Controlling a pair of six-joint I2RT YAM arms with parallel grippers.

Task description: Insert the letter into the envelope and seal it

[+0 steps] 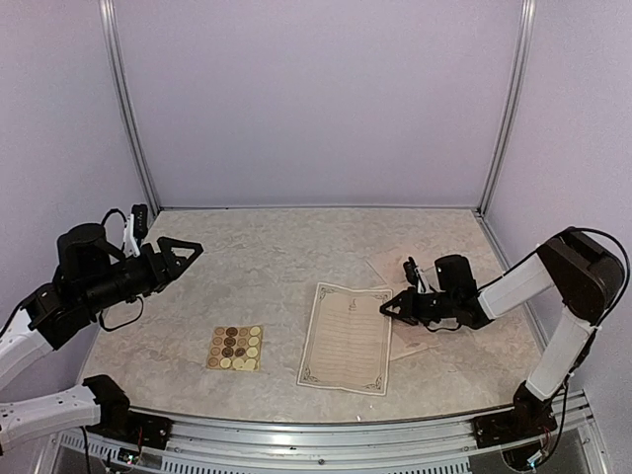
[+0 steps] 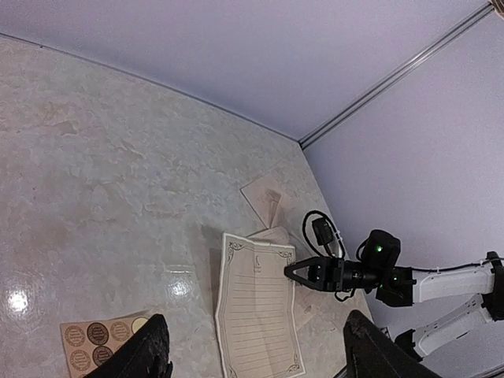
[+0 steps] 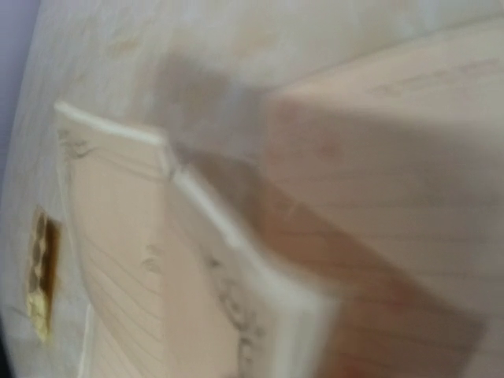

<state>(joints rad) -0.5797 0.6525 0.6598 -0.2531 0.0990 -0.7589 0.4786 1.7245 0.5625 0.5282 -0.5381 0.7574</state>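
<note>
The letter (image 1: 346,338), a cream sheet with a dark ornate border, lies creased and partly raised at centre right and partly covers the pale pinkish envelope (image 1: 393,269), whose flap points to the far side. My right gripper (image 1: 387,309) is low at the letter's right edge, its fingers drawn to a point on that edge. The left wrist view shows the same: right gripper (image 2: 288,270), letter (image 2: 253,307), envelope (image 2: 265,200). The blurred right wrist view shows the letter's edge (image 3: 236,236) raised over the envelope (image 3: 394,181); its own fingers do not show. My left gripper (image 1: 186,251) is open and empty, raised at the far left.
A small sheet of round stickers (image 1: 235,348) lies near the table's front, left of the letter, and also shows in the left wrist view (image 2: 98,340). Walls and metal corner posts (image 1: 502,109) enclose the back and sides.
</note>
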